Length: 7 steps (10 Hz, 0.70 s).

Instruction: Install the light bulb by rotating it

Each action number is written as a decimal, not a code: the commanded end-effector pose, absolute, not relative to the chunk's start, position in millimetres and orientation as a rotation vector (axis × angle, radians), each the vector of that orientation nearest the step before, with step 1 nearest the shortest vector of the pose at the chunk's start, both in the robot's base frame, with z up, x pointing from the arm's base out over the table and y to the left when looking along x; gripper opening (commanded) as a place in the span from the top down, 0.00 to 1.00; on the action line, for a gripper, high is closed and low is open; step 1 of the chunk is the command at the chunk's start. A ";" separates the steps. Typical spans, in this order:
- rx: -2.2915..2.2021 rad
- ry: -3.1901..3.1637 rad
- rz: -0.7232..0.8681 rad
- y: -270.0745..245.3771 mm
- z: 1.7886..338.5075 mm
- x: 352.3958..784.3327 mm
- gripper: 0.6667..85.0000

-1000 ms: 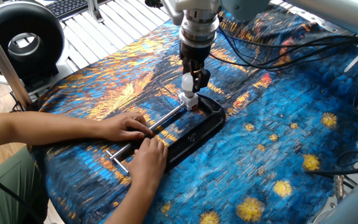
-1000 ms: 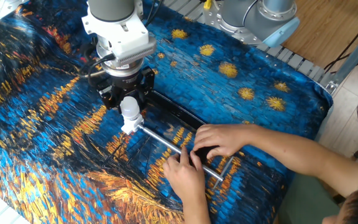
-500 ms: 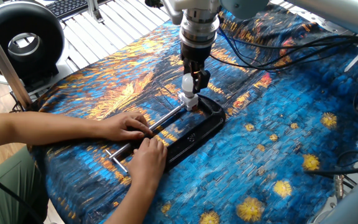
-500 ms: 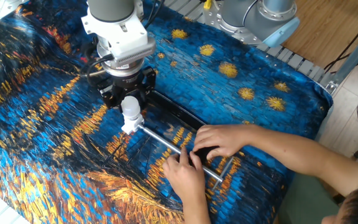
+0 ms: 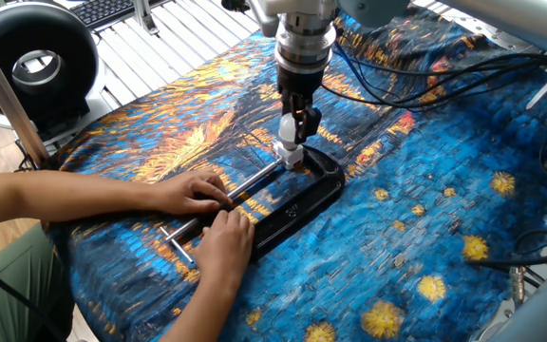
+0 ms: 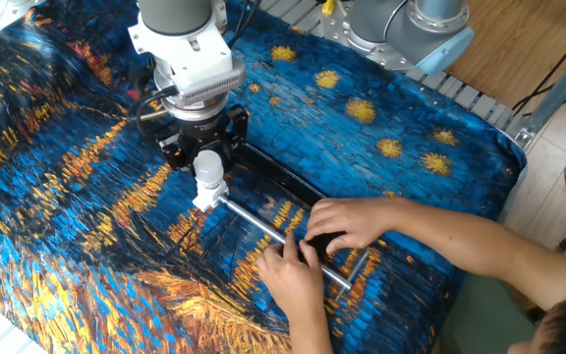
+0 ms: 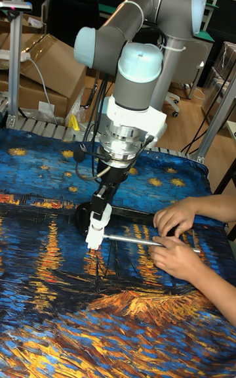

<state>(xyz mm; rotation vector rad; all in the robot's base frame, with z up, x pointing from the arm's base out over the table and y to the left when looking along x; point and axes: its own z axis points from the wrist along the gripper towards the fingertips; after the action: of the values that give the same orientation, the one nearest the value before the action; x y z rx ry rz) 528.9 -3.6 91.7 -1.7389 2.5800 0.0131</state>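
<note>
The light bulb (image 5: 288, 128) (image 6: 207, 165) (image 7: 101, 218) is a small frosted-white globe. It stands upright on the white socket base (image 5: 288, 152) (image 6: 204, 195) (image 7: 93, 240). My gripper (image 5: 294, 125) (image 6: 205, 155) (image 7: 101, 210) comes straight down from above and is shut on the bulb, its black fingers on either side of the globe. The socket base sits in the jaw of a black C-clamp (image 5: 304, 195) (image 6: 285, 184) lying flat on the cloth. The bulb's neck is hidden inside the socket.
Two human hands (image 5: 202, 195) (image 6: 347, 221) (image 7: 177, 217) press on the clamp's steel screw bar (image 5: 254, 179) (image 6: 263, 224). A blue and orange painted cloth (image 5: 425, 218) covers the table. Cables (image 5: 416, 76) trail behind the arm. A black fan (image 5: 31, 57) stands at the far left.
The gripper has turned slightly about its vertical axis with the bulb in it. The hands and the clamp have stayed where they were.
</note>
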 end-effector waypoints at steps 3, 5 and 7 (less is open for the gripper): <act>-1.649 2.612 0.011 -1.9 93.2 534.5 0.47; -1.578 2.654 -0.007 -4.5 93.2 536.5 0.56; -1.506 2.686 0.005 -2.0 93.3 537.4 0.60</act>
<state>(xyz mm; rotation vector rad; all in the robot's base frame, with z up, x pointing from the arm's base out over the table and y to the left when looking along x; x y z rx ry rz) 534.7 -5.0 91.9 -1.5998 2.6502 -0.0101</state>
